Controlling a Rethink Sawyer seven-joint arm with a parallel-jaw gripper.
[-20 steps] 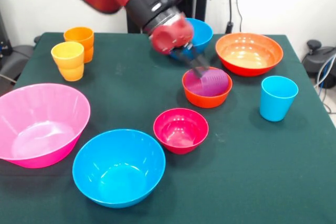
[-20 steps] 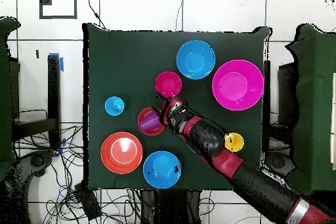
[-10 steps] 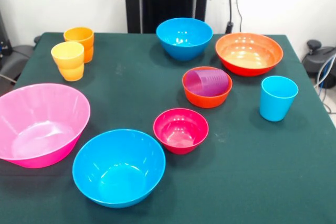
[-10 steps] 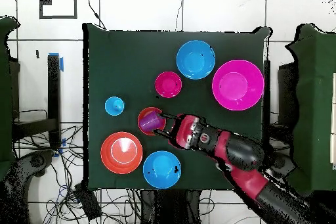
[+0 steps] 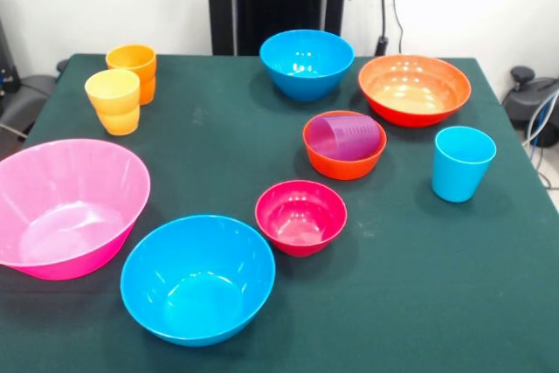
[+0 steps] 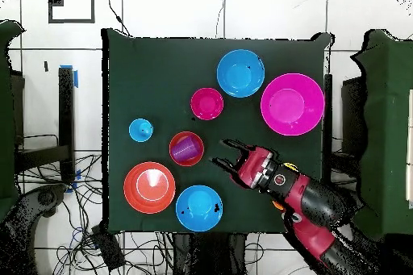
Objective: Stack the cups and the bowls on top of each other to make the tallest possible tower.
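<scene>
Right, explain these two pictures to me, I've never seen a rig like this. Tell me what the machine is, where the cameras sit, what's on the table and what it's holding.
The machine is a red and black robot arm that ends in a gripper. Its fingers are spread open and hold nothing.

One picture is taken from across the table, facing the robot. The other looks straight down from above.

On the green table are plastic dishes:
- A huge pink bowl.
- Two blue bowls.
- A wide orange bowl.
- A crimson bowl.
- A small orange bowl with a purple tumbler lying on its side in it.
- A light blue tumbler standing alone.
- A yellow tumbler and an orange tumbler, side by side.

No tower is built yet.
</scene>
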